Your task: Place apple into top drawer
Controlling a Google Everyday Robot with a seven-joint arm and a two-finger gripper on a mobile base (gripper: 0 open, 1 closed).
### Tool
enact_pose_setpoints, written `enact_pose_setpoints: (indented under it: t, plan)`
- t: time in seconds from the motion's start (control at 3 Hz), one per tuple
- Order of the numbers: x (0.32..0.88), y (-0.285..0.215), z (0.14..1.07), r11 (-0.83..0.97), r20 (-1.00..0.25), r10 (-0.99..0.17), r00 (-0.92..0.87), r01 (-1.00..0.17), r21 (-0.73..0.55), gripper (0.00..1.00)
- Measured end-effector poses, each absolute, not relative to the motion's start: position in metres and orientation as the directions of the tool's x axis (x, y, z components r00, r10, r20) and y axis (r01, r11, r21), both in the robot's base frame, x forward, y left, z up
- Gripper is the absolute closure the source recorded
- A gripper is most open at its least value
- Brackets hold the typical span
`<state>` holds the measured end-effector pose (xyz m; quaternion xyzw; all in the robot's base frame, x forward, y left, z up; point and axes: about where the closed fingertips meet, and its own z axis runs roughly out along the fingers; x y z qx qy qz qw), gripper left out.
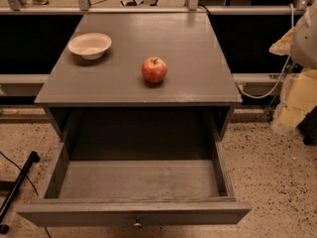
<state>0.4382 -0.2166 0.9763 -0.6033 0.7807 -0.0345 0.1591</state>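
Note:
The red apple (154, 69) stands upright on the dark-grey cabinet top (188, 48), a little right of its middle and near the front edge. Below it the top drawer (138, 180) is pulled fully out; its inside is bare and a small round knob sits on its front panel (133, 214). My gripper (290, 108) is at the right edge of the view, off the cabinet's right side, well apart from the apple and well above the height of the cabinet top.
A shallow off-white bowl (89, 45) sits at the back left of the cabinet top. A black pole (17, 187) lies on the speckled floor at the left. A white cable (267, 90) hangs at the right, and a metal rail (148, 10) runs behind.

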Motion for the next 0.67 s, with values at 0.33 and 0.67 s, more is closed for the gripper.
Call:
enact_pose_setpoints:
  t: [0.33, 0.67]
  plan:
    - [0.440, -0.215, 0.976, 0.268, -0.214, -0.952, -0.217, -0.932, -0.245, 0.00]
    - [0.464, -0.196, 0.969, 0.239, -0.305, -0.938, -0.163, -0.943, -0.233, 0.00]
